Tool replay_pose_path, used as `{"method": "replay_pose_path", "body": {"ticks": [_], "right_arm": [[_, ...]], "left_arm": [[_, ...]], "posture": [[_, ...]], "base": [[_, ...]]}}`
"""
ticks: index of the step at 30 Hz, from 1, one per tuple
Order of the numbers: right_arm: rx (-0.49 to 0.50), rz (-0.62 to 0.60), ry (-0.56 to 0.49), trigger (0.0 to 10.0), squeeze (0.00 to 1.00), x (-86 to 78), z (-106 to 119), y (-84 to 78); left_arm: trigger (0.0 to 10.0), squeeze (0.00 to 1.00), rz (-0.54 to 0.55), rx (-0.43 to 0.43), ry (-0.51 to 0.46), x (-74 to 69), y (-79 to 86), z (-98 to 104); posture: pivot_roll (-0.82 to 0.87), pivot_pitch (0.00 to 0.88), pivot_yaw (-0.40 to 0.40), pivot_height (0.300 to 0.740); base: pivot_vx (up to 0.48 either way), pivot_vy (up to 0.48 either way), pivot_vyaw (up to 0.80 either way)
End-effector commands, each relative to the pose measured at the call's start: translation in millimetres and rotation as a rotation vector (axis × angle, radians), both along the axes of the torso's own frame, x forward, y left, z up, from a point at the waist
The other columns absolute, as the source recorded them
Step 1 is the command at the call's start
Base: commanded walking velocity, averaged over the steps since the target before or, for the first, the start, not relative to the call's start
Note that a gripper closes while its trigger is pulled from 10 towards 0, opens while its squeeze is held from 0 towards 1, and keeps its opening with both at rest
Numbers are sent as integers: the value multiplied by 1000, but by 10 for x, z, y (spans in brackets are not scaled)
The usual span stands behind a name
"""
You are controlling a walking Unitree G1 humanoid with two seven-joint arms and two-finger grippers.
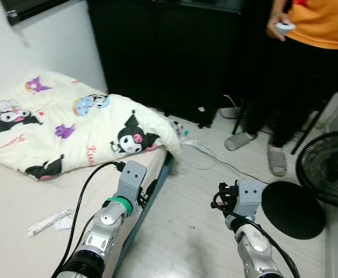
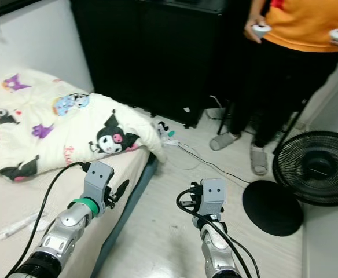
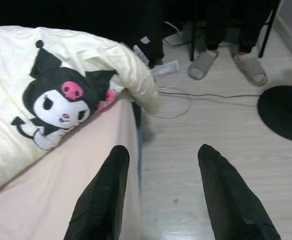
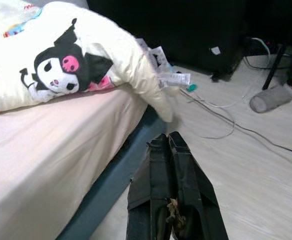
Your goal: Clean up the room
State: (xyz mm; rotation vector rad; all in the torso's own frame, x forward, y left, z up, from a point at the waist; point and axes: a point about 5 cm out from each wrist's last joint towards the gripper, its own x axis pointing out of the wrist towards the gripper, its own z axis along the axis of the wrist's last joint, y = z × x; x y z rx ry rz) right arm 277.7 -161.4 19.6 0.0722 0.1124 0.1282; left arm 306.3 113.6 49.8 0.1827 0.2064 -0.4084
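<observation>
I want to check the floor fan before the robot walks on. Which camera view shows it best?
The right eye view: there the fan's round black grille and its base disc show almost whole, on the floor beside the person's slippers. The left eye view cuts the grille at the picture's edge. The left wrist view catches part of the base disc.

Closed right fingers [image 4: 172,150] point toward bed [image 4: 61,150], possibly blanket-draped.

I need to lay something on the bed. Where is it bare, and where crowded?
Bare: the pink sheet between the comforter and the bed edge, apart from a wrapper. Crowded: the floor by the cabinet, with cables and litter.
</observation>
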Motion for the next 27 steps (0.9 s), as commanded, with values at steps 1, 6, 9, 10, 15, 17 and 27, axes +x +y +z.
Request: {"method": "replay_pose_path", "body": {"ticks": [1,6,9,10,15,17,27], "right_arm": [[-8,2,19,10000,0,-32,-38,1],[-20,-7,19,10000,0,-32,-39,-8],[-20,-9,20,10000,0,-34,-42,-18],[-20,-12,22,10000,0,-36,-44,-31],[-22,-18,24,10000,0,-41,-47,-52],[-21,-22,26,10000,0,-44,-49,-54],[-32,-19,29,10000,0,-45,-55,-42]], "left_arm": [[10000,0,-3,16,18,-15,-8,-35],[10000,0,2,15,16,-16,-14,-34],[10000,0,2,15,16,-16,-16,-34],[10000,0,2,15,17,-16,-18,-34],[10000,0,2,16,16,-14,-27,-33],[10000,0,0,15,16,-12,-36,-31],[10000,0,-2,15,17,-11,-43,-33]], "posture": [[-52,42,46,740],[-50,44,46,740],[-51,46,45,740],[-52,45,45,740],[-53,46,45,740],[-53,46,45,740],[-54,46,45,740]], "base": [[0,0,712],[0,0,716],[0,0,719],[0,0,719],[0,0,719],[0,0,719],[0,0,723]]}}
